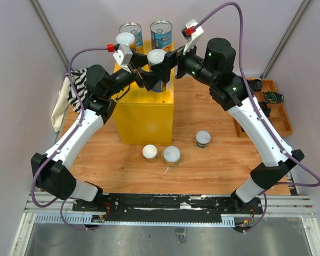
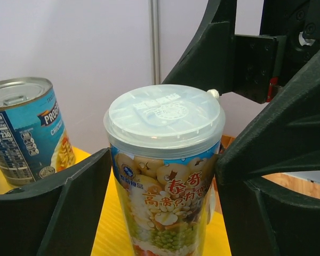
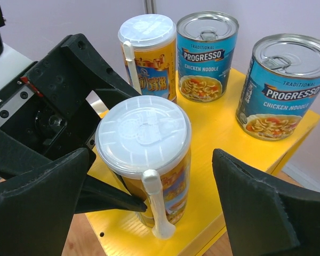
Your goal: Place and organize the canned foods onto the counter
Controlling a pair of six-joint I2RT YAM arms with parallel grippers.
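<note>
Four cans are up on the counter (image 1: 144, 120) right now. The one that matters is the tall can (image 1: 156, 57) with the frosted white plastic lid, standing near the top's right edge with its long axis straight up.

The left gripper (image 2: 162, 181) comes at it from about 8 o'clock in the overhead view. It looks to be letting go of it, one black finger against each side of the label just under the lid rim. The right gripper (image 3: 149, 154) reaches in from 3 o'clock and is spread wide, with daylight between its fingers and that same can, so I'd say neither arm has hold of it. Can't tell if the base sits fully on the yellow top.

The tall can looks slick: glossy printed wrap, smooth round lid, plus a white plastic strip (image 3: 154, 208) clipped down its side.

At 11 to 12 o'clock from it stand a second lidded can (image 3: 148, 48) and two blue Progresso cans (image 3: 205, 53) with silver pull-tab tops. The counter itself is smooth, flat-faced and glossy. Three short cans (image 1: 172, 154) wait on the wooden table (image 1: 213, 170), at 6 o'clock from the counter.
</note>
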